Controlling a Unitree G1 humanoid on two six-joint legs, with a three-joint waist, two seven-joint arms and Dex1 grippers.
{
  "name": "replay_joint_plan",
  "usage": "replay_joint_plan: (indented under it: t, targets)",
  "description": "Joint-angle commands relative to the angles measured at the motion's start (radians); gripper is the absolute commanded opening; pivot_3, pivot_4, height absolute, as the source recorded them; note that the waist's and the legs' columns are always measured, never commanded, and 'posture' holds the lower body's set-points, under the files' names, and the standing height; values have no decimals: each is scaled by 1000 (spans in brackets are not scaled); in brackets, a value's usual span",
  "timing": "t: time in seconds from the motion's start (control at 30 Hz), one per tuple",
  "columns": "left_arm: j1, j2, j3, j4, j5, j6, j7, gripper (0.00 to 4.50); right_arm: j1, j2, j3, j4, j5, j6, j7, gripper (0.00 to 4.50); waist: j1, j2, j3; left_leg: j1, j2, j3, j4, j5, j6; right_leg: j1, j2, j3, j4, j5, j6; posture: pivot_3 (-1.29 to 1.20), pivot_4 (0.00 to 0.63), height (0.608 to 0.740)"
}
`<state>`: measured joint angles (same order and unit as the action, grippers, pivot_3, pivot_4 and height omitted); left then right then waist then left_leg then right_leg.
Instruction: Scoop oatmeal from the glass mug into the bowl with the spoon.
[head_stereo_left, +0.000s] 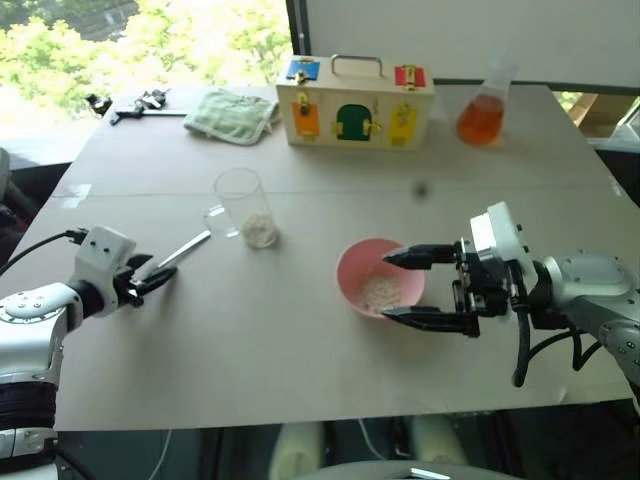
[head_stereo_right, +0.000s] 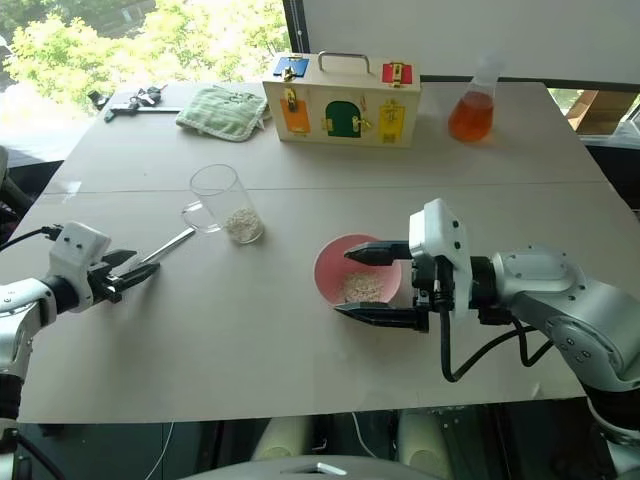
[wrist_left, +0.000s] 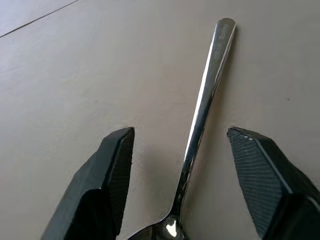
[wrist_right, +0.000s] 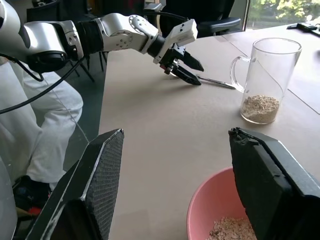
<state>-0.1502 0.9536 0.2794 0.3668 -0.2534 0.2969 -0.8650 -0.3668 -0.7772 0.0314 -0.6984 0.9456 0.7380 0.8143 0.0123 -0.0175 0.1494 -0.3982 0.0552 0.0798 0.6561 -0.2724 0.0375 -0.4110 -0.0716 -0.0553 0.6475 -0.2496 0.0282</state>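
- Nearest to us, the right gripper (head_stereo_left: 412, 288) hovers at the pink bowl (head_stereo_left: 356, 275) — its fingers spread wide apart, holding nothing.
- We see oatmeal (head_stereo_left: 381, 291) lying in the bowl, and more at the bottom of the glass mug (head_stereo_left: 243, 207), which stands upright farther back to the left.
- Our left gripper (head_stereo_left: 158, 278) sits with its fingers apart on either side of the spoon (wrist_left: 202, 117), which lies flat on the table (head_stereo_left: 250, 350) — handle pointing toward the mug.

A shiny silver metal spoon (head_stereo_left: 186, 249) lies flat, left of the clear glass mug (head_stereo_left: 243, 208) holding some pale oatmeal flakes (head_stereo_left: 260, 231). Nearer and right sits a round pink bowl (head_stereo_left: 380, 277) with oatmeal inside.
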Motion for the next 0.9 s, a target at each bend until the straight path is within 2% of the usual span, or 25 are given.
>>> replay_joint_plan:
  t: [0.03,0.1,0.2,0.3,0.4,0.5,0.57,0.7,0.83,0.9]
  targets:
    - [13,18,9,86,-17,73,-56,862,-1,13,-22,-36,9,-3,-34,3365,-3,1,-1,1,0,1,0,0,0,0,0,0,1,0,0,0,150,740]
    - [12,19,32,95,-47,101,-77,30,2,16,-24,-39,14,-2,-45,3365,-11,1,-1,1,0,1,0,0,0,-1,1,1,2,0,0,0,150,740]
    - [53,38,62,96,-59,123,-93,30,5,20,-28,-42,17,-4,-59,3365,-24,1,-1,1,1,1,1,0,0,-1,1,1,5,0,0,0,150,740]
    - [149,47,127,18,-88,141,-107,30,9,26,-29,-43,20,-6,-69,3365,-36,1,-1,2,1,4,1,0,-1,-2,1,5,5,0,0,0,150,740]
    - [342,-23,234,-295,-205,163,-160,30,10,28,-16,-32,-5,-10,-70,3365,-56,-1,0,1,2,6,1,0,-1,-4,0,8,5,0,0,0,150,740]
    - [505,-97,308,-591,-304,176,-183,30,3,11,8,-20,-48,8,-77,3365,-51,-3,1,0,1,9,1,2,-4,-4,-6,11,4,0,1,0,150,740]
    - [558,-117,337,-721,-364,198,-196,30,-4,10,18,-10,-46,27,-77,3365,-40,-8,2,-1,1,7,2,2,-4,-4,-7,11,3,0,1,0,150,740]
    - [562,-131,344,-851,-443,223,-187,30,-27,49,30,13,-11,72,-115,3365,-19,-7,4,-1,1,0,5,0,-2,-3,-7,6,5,-2,-2,0,150,740]
    - [471,-165,302,-949,-553,276,-95,30,-63,132,30,36,75,169,-237,3365,-20,-5,5,-1,1,0,10,0,-1,-2,-5,6,10,-2,-2,0,150,740]
    - [419,-184,250,-983,-559,280,-51,30,-94,173,21,60,143,245,-336,3365,-21,-5,5,-1,1,0,12,0,-1,-1,-1,8,11,-1,0,0,150,740]
